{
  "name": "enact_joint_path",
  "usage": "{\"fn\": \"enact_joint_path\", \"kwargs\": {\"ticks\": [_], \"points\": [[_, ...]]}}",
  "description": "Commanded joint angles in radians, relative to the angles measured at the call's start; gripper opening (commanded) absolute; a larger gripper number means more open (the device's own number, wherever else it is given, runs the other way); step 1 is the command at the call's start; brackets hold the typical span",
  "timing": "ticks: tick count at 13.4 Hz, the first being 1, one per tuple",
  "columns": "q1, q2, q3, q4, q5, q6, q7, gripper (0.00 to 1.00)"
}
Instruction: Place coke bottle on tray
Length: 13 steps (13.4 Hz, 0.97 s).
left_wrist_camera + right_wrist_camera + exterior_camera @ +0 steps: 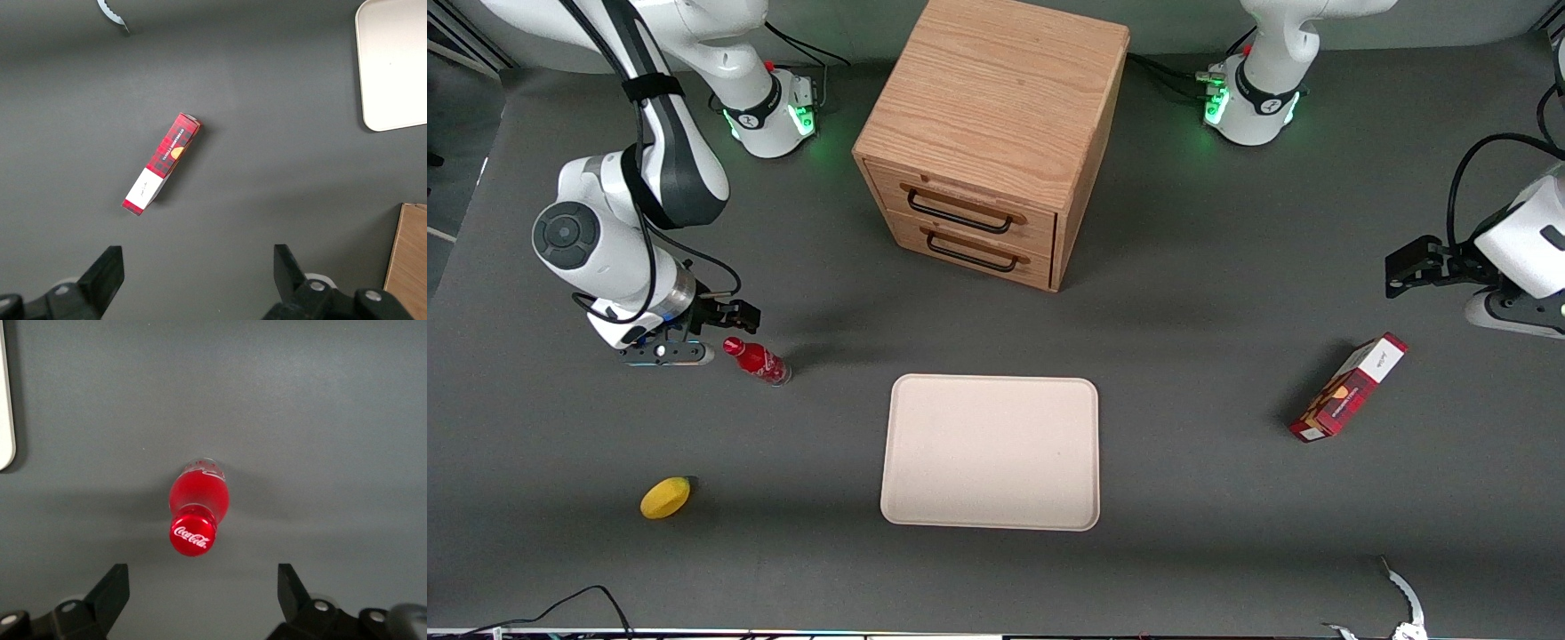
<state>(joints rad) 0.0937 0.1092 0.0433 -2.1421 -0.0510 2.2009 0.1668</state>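
Hovering just beside the upright bottle (pixel 756 360), the gripper (pixel 734 313) holds its jaws wide open; the tray (pixel 991 452) lies near.

The dark grey desk (pixel 1209 498) carries a wooden cabinet (pixel 996 133) at top centre, the tray (pixel 991 452) at centre, the coke bottle (pixel 758 361) standing at middle left below the spread-fingered hand (pixel 734 313), a yellow fruit (pixel 665 497) at lower left, a red carton (pixel 1347 388) at right

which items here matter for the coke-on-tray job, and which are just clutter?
Job:
- coke bottle, standing on the table, not on the tray
- tray, nothing on it
- gripper, open, above the bottle, not holding it

Clutter:
- wooden cabinet, both drawers shut
- red-and-white carton, toward the parked arm's end
- yellow fruit, nearer the front camera than the bottle
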Motion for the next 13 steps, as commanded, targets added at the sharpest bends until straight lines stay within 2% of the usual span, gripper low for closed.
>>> {"fn": "enact_joint_path", "kwargs": {"ticks": [1,3,4,7,10,12,13], "points": [[-0.006,-0.019,0.006,-0.048,-0.016,0.054,-0.039,0.95],[-0.008,-0.017,0.006,-0.055,-0.018,0.065,-0.041,0.85],[-0.006,-0.017,0.004,-0.055,-0.018,0.065,-0.041,0.76],[-0.008,-0.013,0.006,-0.055,-0.024,0.065,-0.044,0.42],[-0.008,-0.008,0.006,-0.053,-0.023,0.074,-0.061,0.21],[-0.008,-0.002,0.004,-0.053,-0.024,0.074,-0.061,0.0],[-0.008,-0.002,0.004,-0.053,-0.024,0.074,-0.062,0.0]]}}
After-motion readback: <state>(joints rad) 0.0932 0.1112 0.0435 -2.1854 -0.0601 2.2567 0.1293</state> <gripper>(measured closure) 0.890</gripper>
